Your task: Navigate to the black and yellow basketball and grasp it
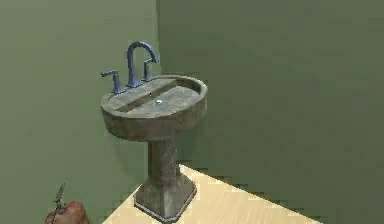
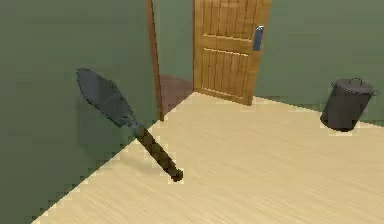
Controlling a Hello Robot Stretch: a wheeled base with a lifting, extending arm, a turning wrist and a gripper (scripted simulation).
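Observation:
A grey stone pedestal sink [image 1: 152,108] with a blue-grey faucet [image 1: 140,60] stands in a corner of green walls in the forward view. A small reddish-brown object [image 1: 65,212] sits at that view's bottom left edge; I cannot tell what it is. In the arm side view a dark, paddle-shaped thing with a long handle [image 2: 125,118] leans against the green wall, its lower end on the wooden floor [image 2: 260,160].
An open wooden door [image 2: 228,48] with a blue handle [image 2: 258,38] is at the back of the arm side view. A dark waste bin [image 2: 348,104] stands at its right. A brown post [image 2: 154,60] edges a gap with reddish floor behind.

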